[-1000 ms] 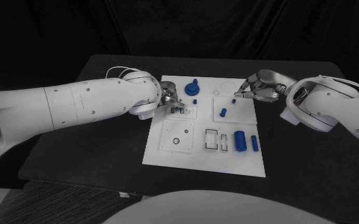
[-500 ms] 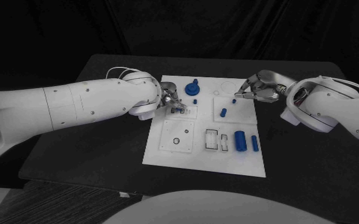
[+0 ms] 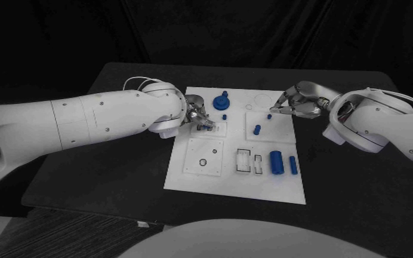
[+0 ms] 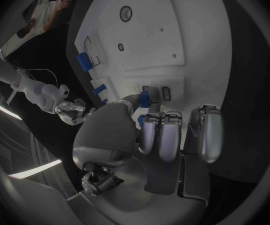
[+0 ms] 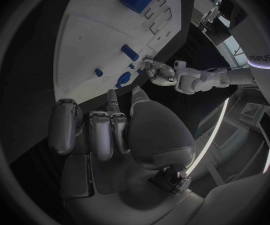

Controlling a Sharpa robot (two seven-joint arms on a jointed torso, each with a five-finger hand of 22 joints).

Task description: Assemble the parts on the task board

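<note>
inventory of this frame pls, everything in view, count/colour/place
table: 1, black, under everything.
task board: 1, white, middle of the table.
knobbed part: 1, blue, far end of the board.
small peg: 1, blue, just nearer than the knobbed part.
short pegs: 2, blue, on the board's right half.
large cylinder: 1, blue, near right of the board.
thin cylinder: 1, blue, right of the large cylinder.
small part: 1, blue, pinched by the left hand at the board's left side.
left hand: 1, silver, over the board's left edge.
right hand: 1, silver, at the board's far right edge; whether it holds anything I cannot tell.
</note>
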